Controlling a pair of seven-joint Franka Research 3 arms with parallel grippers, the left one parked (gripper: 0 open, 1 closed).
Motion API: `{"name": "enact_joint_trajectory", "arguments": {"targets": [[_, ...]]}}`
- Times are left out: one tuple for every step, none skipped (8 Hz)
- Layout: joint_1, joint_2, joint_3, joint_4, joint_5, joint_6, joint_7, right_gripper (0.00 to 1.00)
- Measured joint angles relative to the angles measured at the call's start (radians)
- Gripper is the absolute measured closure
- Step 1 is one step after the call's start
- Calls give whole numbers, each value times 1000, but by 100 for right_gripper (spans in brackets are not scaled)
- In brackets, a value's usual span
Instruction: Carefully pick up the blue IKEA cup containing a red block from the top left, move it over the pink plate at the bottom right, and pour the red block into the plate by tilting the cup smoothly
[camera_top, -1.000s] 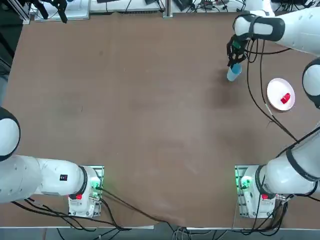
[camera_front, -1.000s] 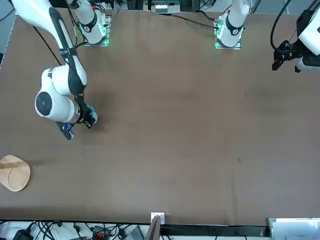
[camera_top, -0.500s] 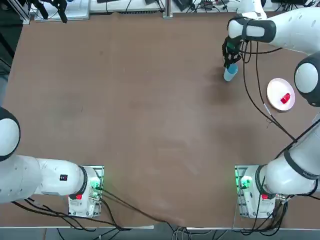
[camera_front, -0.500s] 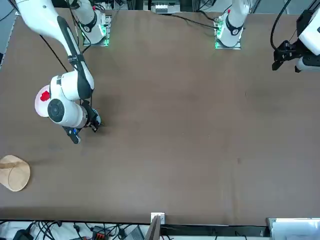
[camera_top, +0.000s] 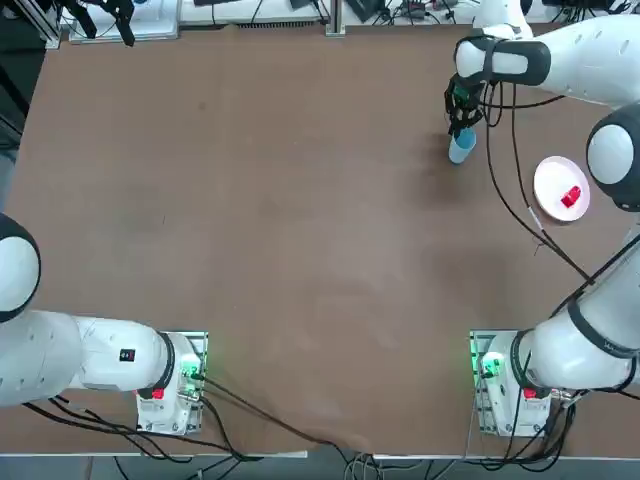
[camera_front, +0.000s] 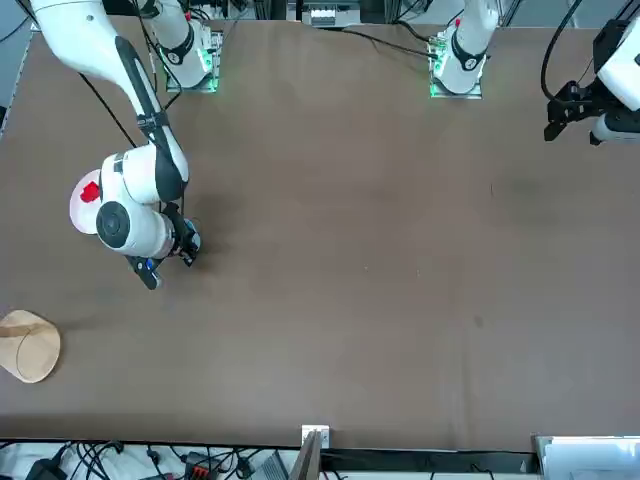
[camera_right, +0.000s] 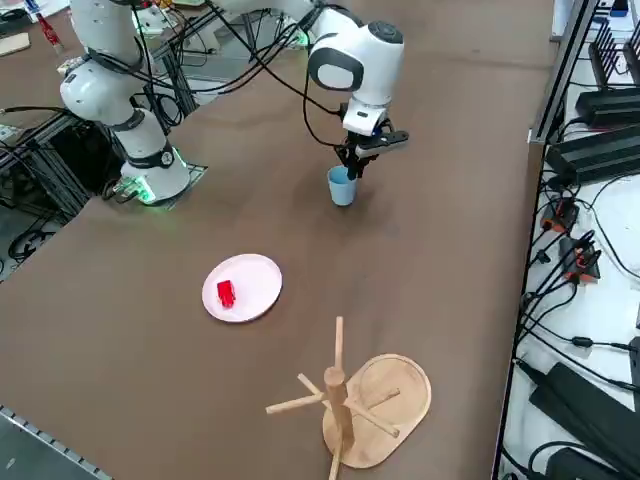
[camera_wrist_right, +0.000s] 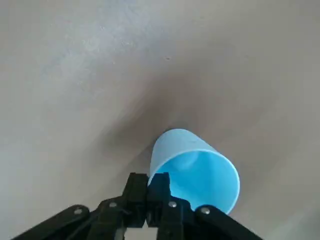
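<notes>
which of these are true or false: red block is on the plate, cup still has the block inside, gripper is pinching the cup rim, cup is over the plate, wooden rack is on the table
1. The red block lies on the plate. True.
2. The cup has the block inside. False: the wrist view shows its inside empty.
3. The right gripper is shut on the cup's rim. True.
4. The cup is over the plate. False: it is off to one side, above bare table.
5. A wooden rack stands on the table. True, near the plate in the side view.
</notes>
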Motion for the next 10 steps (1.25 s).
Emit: {"name": "enact_joint_trajectory", "arguments": {"targets": [[0,0,0,1,-1,0,1,98],[0,0,0,1,-2,0,1,98],[0,0,-1,1,-3,0,2,97],[0,0,-1,2,-3,0,3,94],[0,0,-1,2,-5,0,3,92],[0,0,-1,2,-5,0,3,88],[0,0,-1,2,-6,0,3,81],[0,0,-2,3,-6,0,3,73],[0,0,-3,3,-6,0,4,68],[0,0,-4,3,-6,0,4,60]]}}
